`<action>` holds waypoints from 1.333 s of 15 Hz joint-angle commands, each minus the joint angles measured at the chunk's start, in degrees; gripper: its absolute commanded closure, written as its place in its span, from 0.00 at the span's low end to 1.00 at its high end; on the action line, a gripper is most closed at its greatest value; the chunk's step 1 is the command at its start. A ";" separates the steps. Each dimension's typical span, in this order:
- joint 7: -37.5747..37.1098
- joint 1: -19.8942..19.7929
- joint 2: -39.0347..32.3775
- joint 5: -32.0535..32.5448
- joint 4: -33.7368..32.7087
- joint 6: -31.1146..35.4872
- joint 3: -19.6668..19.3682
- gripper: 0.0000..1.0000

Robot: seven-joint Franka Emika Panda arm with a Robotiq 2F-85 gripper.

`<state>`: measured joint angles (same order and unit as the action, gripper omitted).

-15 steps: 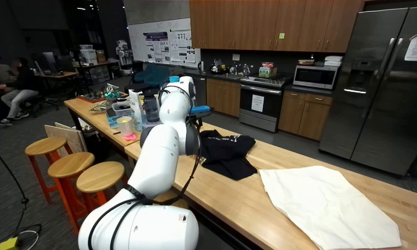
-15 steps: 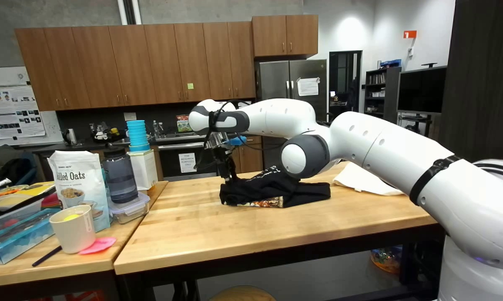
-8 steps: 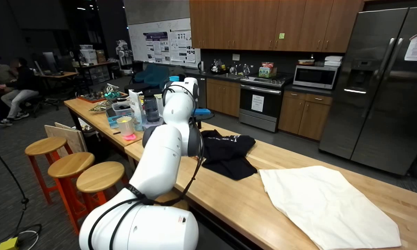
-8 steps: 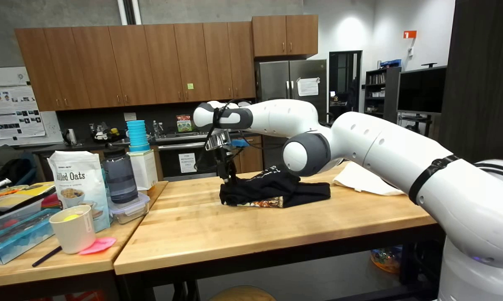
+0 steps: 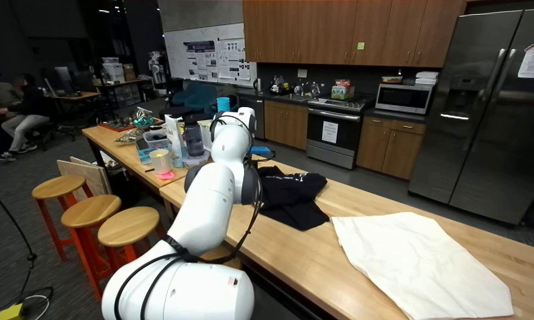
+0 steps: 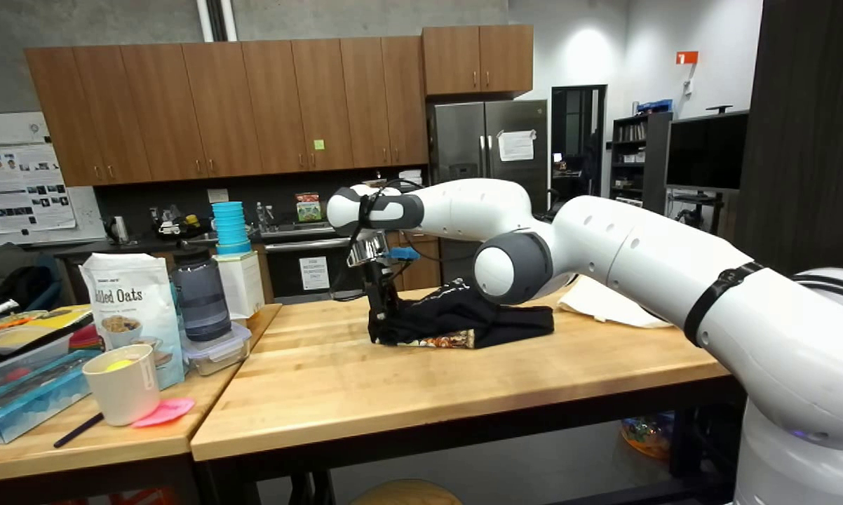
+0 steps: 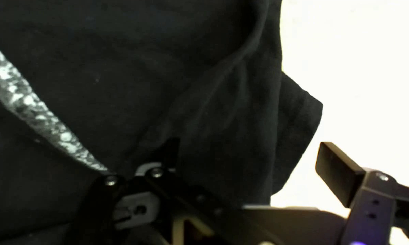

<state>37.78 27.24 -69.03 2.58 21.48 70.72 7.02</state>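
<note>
One crumpled black cloth garment (image 6: 456, 315) lay on the pale wooden tabletop (image 6: 323, 379), reached but, I judged, not yet gripped, the black two-fingered metal gripper (image 7: 248, 143) spread apart at the garment's nine o'clock end.

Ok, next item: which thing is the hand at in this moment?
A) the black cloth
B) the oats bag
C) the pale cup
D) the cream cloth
A: in the wrist view the hand has its fingers spread apart, with an edge of the black cloth showing between them.
</note>
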 commanded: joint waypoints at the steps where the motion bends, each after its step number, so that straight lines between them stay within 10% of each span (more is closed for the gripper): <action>1: 0.92 0.19 -1.56 0.78 -1.33 -0.27 -0.22 0.00; 4: 1.26 0.45 -2.21 1.58 -1.38 0.05 -0.59 0.02; 5: 1.34 0.48 -2.26 1.86 -1.45 0.07 -0.70 0.25; 8: 1.46 0.67 -1.65 2.66 -0.63 0.61 -0.91 0.35; 16: 0.48 0.53 -0.28 2.23 0.33 2.46 -0.54 0.97; 20: 0.49 1.29 2.13 1.83 -0.49 4.70 -0.13 0.98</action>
<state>38.38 28.04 -69.92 4.94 20.83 74.11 6.53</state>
